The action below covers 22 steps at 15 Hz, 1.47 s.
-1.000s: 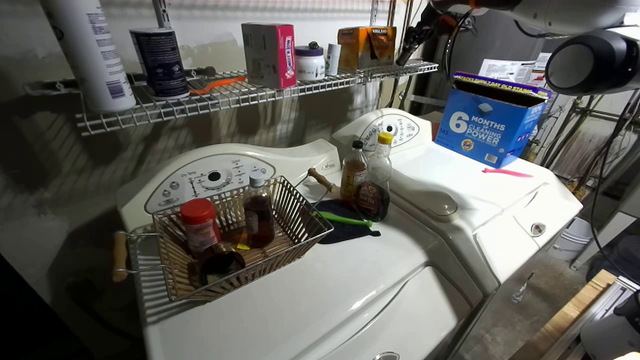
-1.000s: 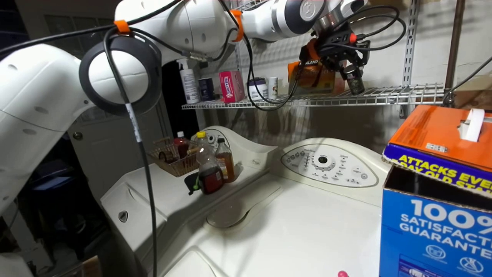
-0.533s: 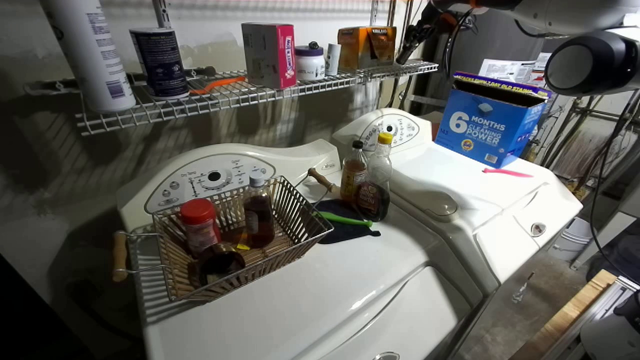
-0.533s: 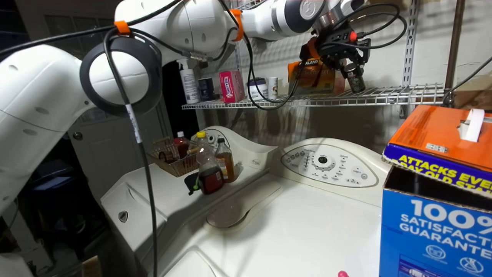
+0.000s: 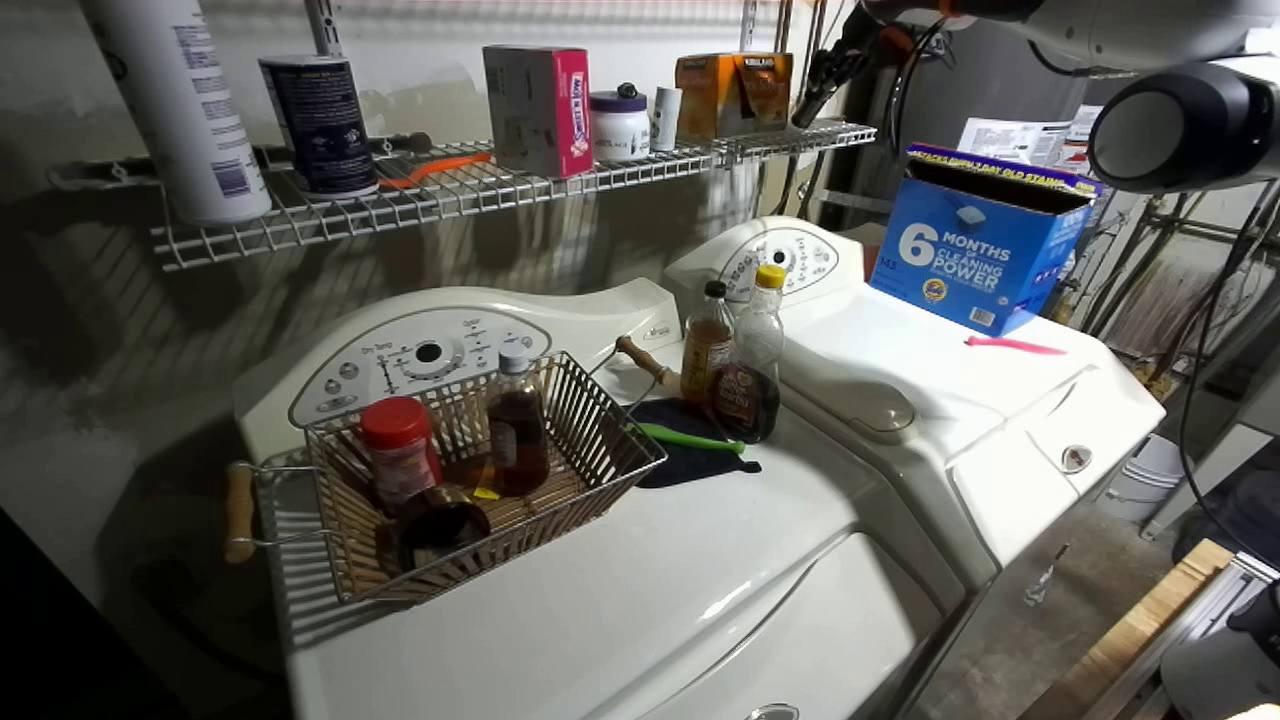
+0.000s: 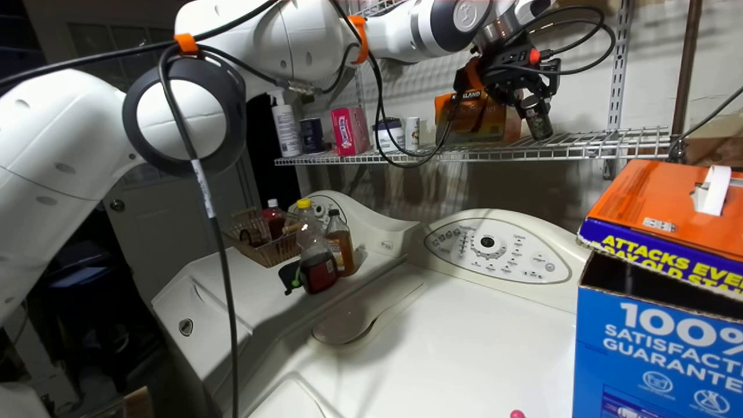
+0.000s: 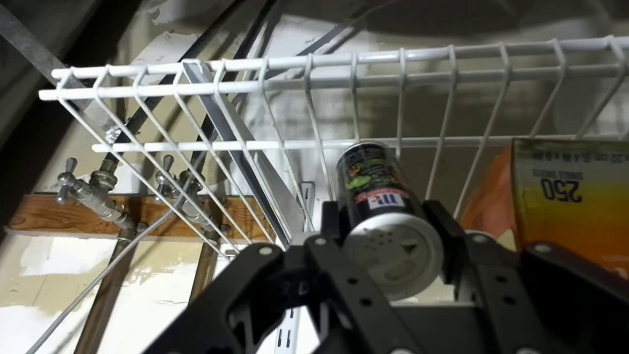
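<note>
When the wrist view is consulted, the black-labelled spice shaker [image 7: 376, 179] is found clamped at its lidded end between the two sides of the pincer [image 7: 384, 216]. The perforated white lid [image 7: 393, 255] is exposed to that view, and the shaker is held tilted, base downward, at the white wire shelf [image 7: 196, 90]. Contact between the base and the shelf wires cannot be confirmed. Just beside the shaker, an orange Kirkland box [image 5: 735, 97] is supported on the shelf; farther along, a purple-lidded white jar [image 5: 620, 133] and a pink Sweet'N Low box [image 5: 540, 115] are seated on the same shelf. Below, a wire basket [image 5: 560, 515] and a yellow-capped syrup bottle [image 5: 746, 400] are carried on the dryer worktop [image 5: 560, 600].
</note>
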Motion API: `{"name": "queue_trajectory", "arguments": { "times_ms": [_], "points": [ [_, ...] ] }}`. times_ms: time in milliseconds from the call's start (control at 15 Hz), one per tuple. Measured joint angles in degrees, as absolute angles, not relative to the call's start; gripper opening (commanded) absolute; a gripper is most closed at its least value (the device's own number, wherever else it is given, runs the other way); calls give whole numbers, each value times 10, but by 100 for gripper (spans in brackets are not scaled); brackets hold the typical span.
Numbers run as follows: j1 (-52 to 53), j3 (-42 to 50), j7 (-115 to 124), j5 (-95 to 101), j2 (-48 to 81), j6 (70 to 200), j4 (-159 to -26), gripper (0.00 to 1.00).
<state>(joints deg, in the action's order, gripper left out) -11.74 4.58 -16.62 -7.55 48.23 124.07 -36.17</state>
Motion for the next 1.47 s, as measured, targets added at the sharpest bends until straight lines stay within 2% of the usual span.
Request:
{"name": "queue_trajectory", "arguments": {
  "times_ms": [867,1067,1467],
  "points": [
    [-117,48,-172,-73,491,1275,-342,20],
    [-114,49,-187,-71,479,1230,-332,20],
    [-106,46,-274,-70,420,1060,-325,20]
  ]
}}
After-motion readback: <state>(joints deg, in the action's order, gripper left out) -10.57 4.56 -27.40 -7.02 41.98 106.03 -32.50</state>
